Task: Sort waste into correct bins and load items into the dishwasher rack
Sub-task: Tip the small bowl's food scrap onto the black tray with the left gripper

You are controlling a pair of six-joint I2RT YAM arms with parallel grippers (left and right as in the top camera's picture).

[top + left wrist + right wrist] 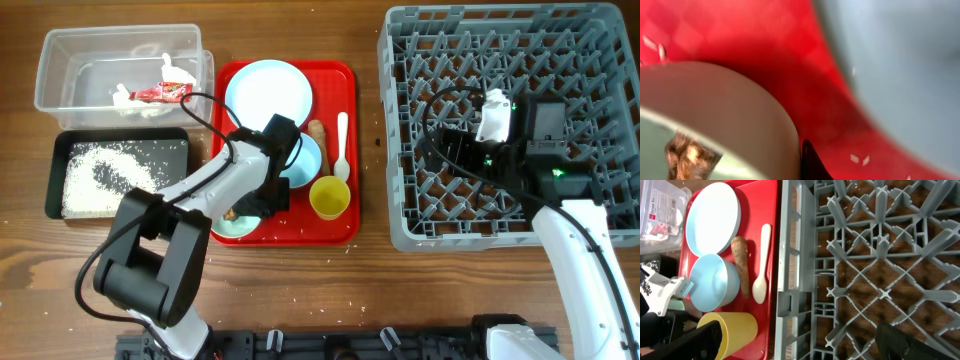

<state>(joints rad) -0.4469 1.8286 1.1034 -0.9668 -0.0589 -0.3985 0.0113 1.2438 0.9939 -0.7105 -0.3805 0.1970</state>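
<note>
Spoon [763, 260], scoop end toward cup [735, 330]

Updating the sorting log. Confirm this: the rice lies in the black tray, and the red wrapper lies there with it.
Not quite. The rice is in the black tray, but the red wrapper lies in the clear tub, as the overhead view shows.

Table: we see a brown wooden tabletop [450, 290], its grain running left to right, filling the overhead view to every edge.
Grain: we note darker streaks among lighter brown bands.
Light: we find it even and soft, with shadows faint on the wood.
</note>
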